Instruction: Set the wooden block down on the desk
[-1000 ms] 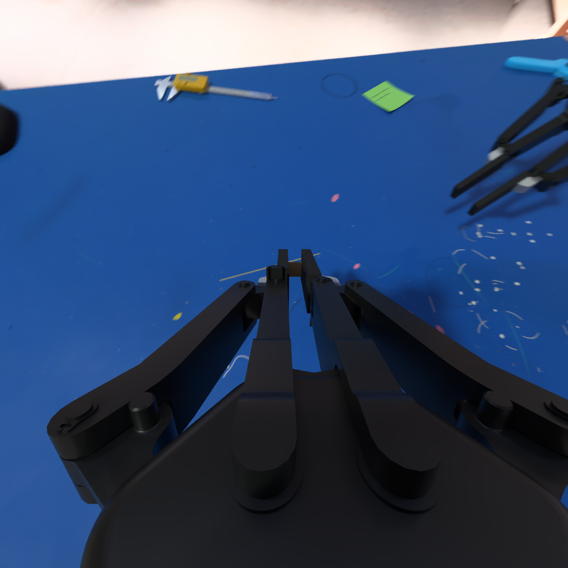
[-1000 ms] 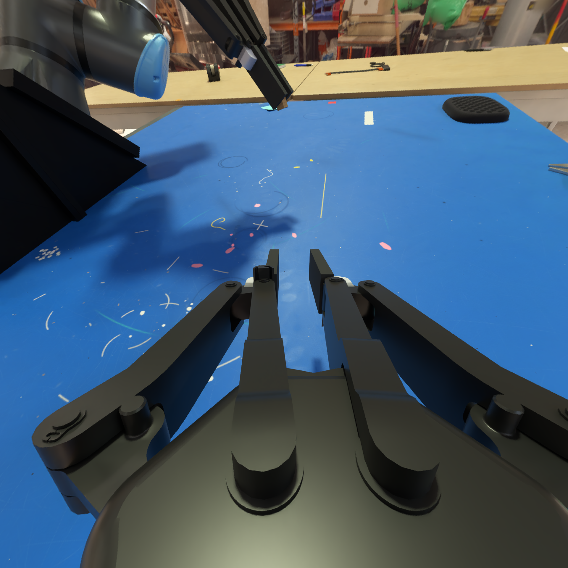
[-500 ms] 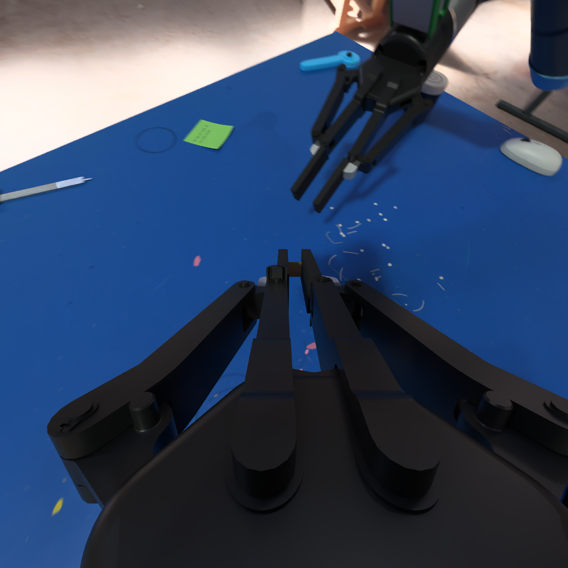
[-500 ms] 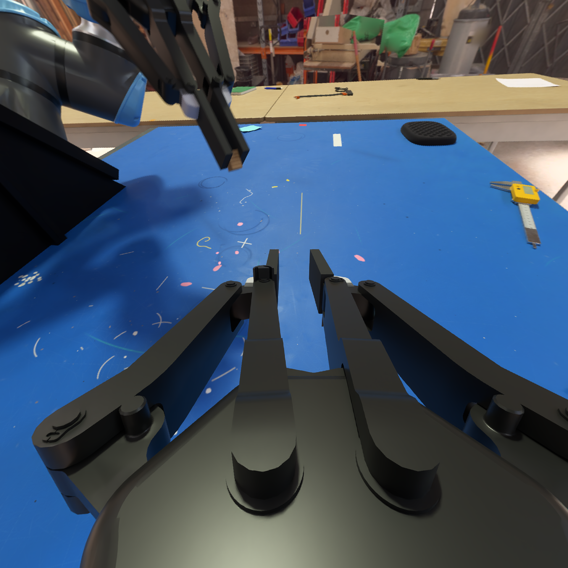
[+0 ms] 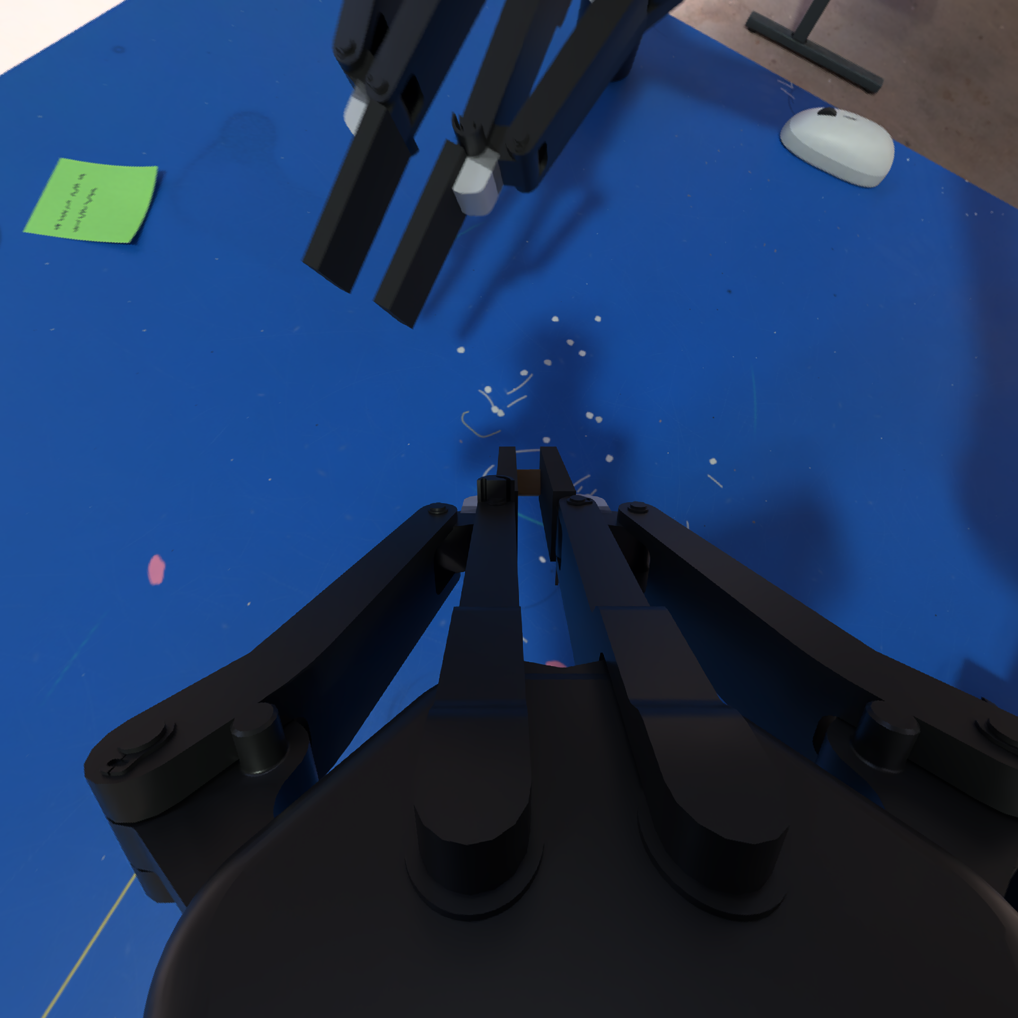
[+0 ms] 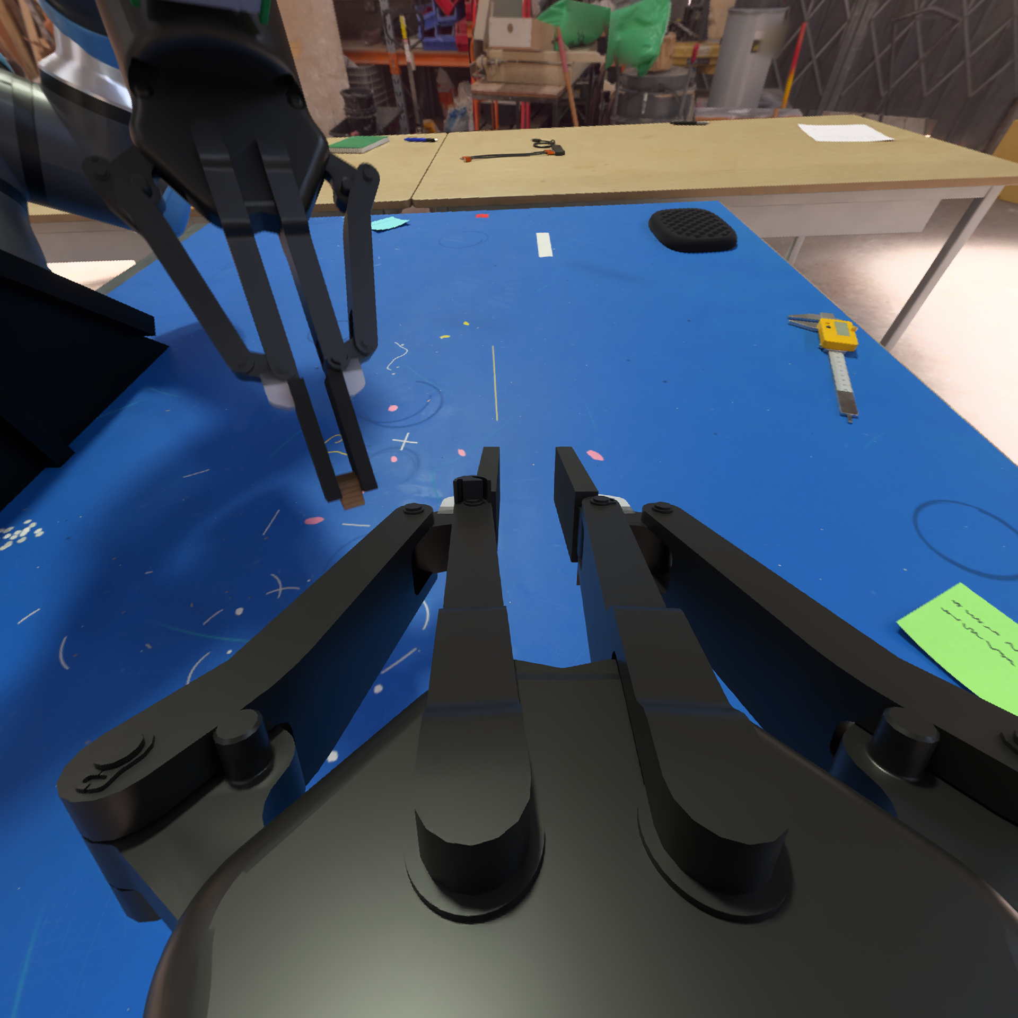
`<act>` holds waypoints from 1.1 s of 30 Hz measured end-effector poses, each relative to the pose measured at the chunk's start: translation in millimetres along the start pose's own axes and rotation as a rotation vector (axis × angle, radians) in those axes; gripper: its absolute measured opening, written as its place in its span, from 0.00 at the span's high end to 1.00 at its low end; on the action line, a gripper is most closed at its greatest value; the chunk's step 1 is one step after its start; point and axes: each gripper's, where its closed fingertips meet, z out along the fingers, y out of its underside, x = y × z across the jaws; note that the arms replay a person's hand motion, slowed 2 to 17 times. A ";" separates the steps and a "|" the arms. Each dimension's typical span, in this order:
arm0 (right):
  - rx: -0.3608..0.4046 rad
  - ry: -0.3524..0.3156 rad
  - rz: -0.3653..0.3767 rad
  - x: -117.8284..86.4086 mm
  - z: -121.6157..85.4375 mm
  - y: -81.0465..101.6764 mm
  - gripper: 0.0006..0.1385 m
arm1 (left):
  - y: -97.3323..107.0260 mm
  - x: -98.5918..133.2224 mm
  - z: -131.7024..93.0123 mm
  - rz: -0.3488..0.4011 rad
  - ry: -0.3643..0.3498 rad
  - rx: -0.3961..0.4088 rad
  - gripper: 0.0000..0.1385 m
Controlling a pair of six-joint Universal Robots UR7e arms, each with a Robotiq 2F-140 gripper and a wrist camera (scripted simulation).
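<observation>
Blue and paint-flecked, our desk (image 6: 633, 341) stretches toward pale wooden benches (image 6: 688, 160) and cluttered shelving behind. Our left gripper (image 5: 528, 461) has its fingers pinched on the wooden block (image 5: 528, 482), a small brown piece wedged between the two pads close to their tips. From the right wrist view we see that same left gripper (image 6: 348, 493) pointing down, with the wooden block (image 6: 351, 489) poking out just below the fingertips; it sits well above the desk, not touching it. White specks and scratch marks (image 5: 529, 385) lie just ahead of the left fingertips.

Our right gripper (image 6: 526, 461) holds nothing, its fingers parted with a narrow gap of bare desk showing between them. In the left wrist view we see this right gripper (image 5: 366, 300) hanging above the desk, well ahead and left of our left fingers.

A green sticky note (image 5: 92, 200) lies far left of the left fingers, and a white computer mouse (image 5: 837, 146) far ahead to their right. A yellow caliper (image 6: 836, 352) rests well right of the right fingers, and a black ribbed pad (image 6: 692, 230) far ahead.
</observation>
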 end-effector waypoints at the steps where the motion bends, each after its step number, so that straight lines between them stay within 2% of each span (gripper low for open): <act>1: -0.001 0.007 0.001 1.1 -2.6 -0.9 0.81 | -0.8 1.8 4.4 0.006 0.005 -0.005 0.91; 4: -0.006 0.028 0.008 4.4 -9.9 -3.0 0.81 | -0.9 5.0 16.9 0.026 0.002 -0.028 0.91; 13: 0.009 0.062 0.031 13.3 -24.9 -7.9 0.81 | 7.1 -0.6 47.7 0.098 -0.078 -0.119 0.91; 21: 0.007 0.070 0.070 20.7 -28.3 -4.1 0.81 | 14.5 0.6 66.6 0.102 -0.061 -0.166 0.91; 33: -0.040 0.075 0.120 26.5 -24.4 6.8 0.81 | 27.6 0.0 80.6 0.106 -0.052 -0.240 0.91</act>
